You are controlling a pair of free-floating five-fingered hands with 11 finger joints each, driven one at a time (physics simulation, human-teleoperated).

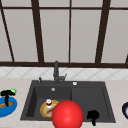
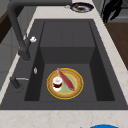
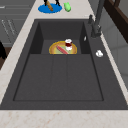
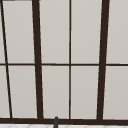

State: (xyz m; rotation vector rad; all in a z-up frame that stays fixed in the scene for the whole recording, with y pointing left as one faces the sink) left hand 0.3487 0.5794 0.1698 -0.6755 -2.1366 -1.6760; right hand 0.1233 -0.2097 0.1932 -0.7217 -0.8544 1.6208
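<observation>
Red ball (image 1: 67,114) sits closest to the front camera, over the front rim of the sink (image 1: 105,100), covering part of the yellow plate (image 1: 44,110) behind it. Then left to right. Far left of the counter (image 1: 15,83): blue plate (image 1: 12,108) near the front edge, carrying a brown stick-shaped item (image 1: 3,105); a green object (image 1: 11,91) lies just behind the plate. Left hand (image 1: 7,96) hangs directly over the blue plate, dark and small in the front view; cannot tell whether its fingers are spread or curled, or whether it touches the brown item. From the right side the same plate (image 3: 50,8) shows at the far end of the counter, with the green object (image 3: 67,6) beside it. Left basin of the sink: yellow plate (image 2: 65,83) flat on the floor, holding a small jar with a white lid (image 2: 57,83) and a long red piece (image 2: 65,79) laid diagonally across it. Faucet (image 1: 56,72) stands at the sink's back edge, centre. Right section of the sink is a shallower flat shelf. Right hand (image 1: 93,116) hovers out in front of the counter, over the floor, well apart from the yellow plate, nothing seen in it; fingers unreadable. Far right of the counter: dark plate (image 1: 125,110), cut by the frame edge, seen from the left side (image 2: 81,7) with food on it.
</observation>
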